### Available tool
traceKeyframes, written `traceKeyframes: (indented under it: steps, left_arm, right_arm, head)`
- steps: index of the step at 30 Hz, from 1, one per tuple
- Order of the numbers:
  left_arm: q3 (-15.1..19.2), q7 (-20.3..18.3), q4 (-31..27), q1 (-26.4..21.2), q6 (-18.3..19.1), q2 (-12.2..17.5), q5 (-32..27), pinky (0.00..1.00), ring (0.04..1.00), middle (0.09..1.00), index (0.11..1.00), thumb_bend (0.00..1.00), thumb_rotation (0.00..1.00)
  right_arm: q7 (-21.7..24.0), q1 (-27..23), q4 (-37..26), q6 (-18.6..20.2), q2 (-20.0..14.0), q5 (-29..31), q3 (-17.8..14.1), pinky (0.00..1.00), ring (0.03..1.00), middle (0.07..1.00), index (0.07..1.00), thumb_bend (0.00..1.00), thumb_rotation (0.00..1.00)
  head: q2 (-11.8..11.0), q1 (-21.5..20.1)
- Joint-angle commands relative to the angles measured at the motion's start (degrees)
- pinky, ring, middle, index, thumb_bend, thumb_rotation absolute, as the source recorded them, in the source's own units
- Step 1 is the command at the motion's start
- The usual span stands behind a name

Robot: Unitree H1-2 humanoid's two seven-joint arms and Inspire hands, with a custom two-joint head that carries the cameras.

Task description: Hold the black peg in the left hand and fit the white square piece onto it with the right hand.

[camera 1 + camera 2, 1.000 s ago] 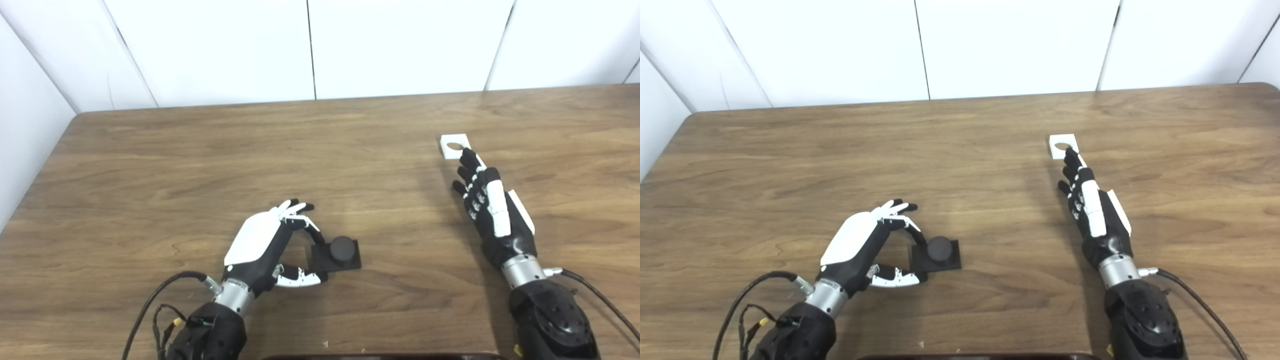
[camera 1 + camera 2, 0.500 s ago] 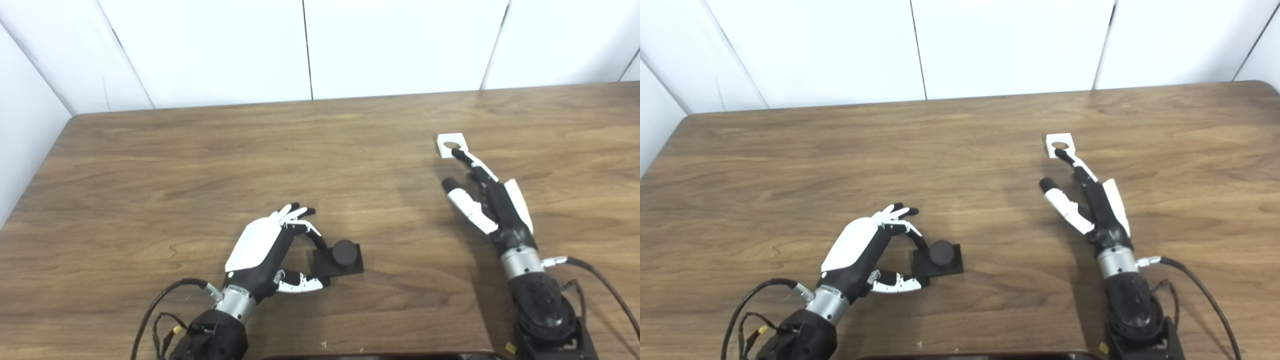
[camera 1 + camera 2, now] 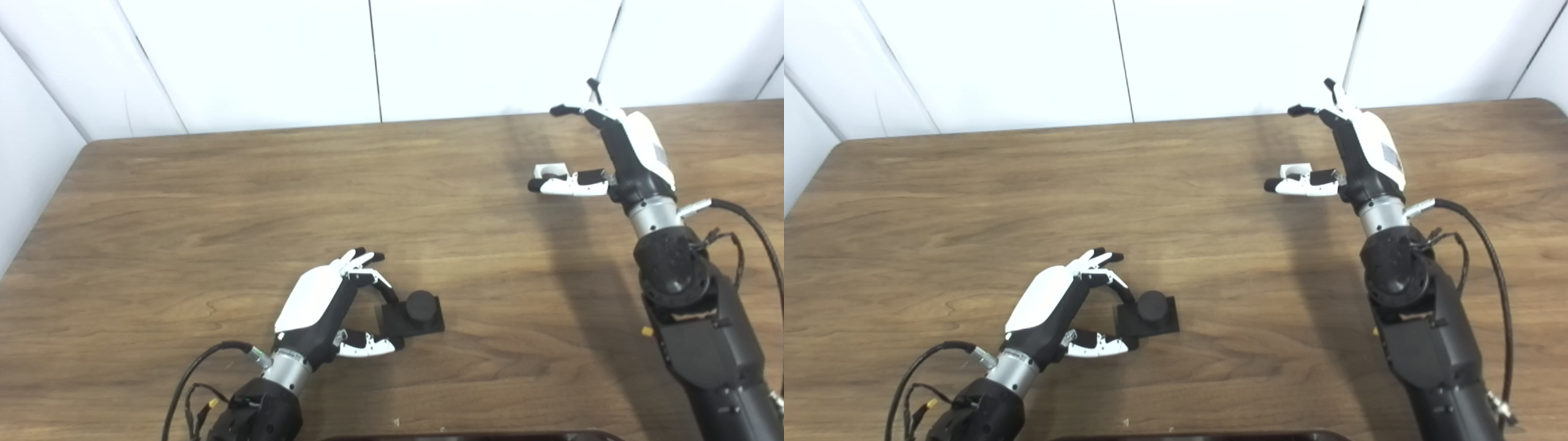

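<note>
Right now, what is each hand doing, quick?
Left hand: partly closed, fingers curled at the black peg, not lifting it.
Right hand: open, raised over the white piece, thumb across it, no grasp.

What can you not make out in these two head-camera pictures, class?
- White square piece: mostly hidden behind the right hand's thumb, both views; its hole unseen.
- Black peg: whether the left hand's fingers touch its base is unclear.
- Dark object at bottom edge: cut off.
</note>
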Motion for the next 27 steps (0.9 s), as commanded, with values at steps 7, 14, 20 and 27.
traceKeyframes:
  steps: [7,14,20,27]
  left_arm:
    - [0.2,0.3,1.3,0.0,0.0,0.3,1.4,0.96,0.972,0.909,0.491,0.51,0.08]
    - [0.2,0.9,1.8,-0.1,-0.9,0.5,1.6,0.95,0.970,0.906,0.492,0.51,0.08]
    - [0.5,1.2,2.4,-0.3,-1.6,0.4,1.5,0.96,0.971,0.907,0.492,0.51,0.08]
    - [0.8,1.3,2.6,-0.4,-1.9,0.1,1.7,0.95,0.968,0.904,0.491,0.51,0.08]
  right_arm:
    - [3.4,-7.1,3.2,1.0,-2.8,0.3,1.1,1.00,1.000,1.000,0.731,0.96,0.21]
    - [4.4,-8.6,5.6,1.8,-3.2,0.1,2.1,1.00,1.000,1.000,0.735,0.95,0.21]
    - [7.1,-10.9,8.6,2.4,-5.0,-0.8,4.6,1.00,1.000,1.000,0.747,0.93,0.23]
    - [11.7,-13.9,11.1,4.0,-7.5,-2.2,7.8,1.00,1.000,1.000,0.745,0.92,0.22]
  head:
    - [-0.6,-0.7]
    - [-1.2,-1.2]
    - [-1.5,-1.4]
    - [-1.6,-1.3]
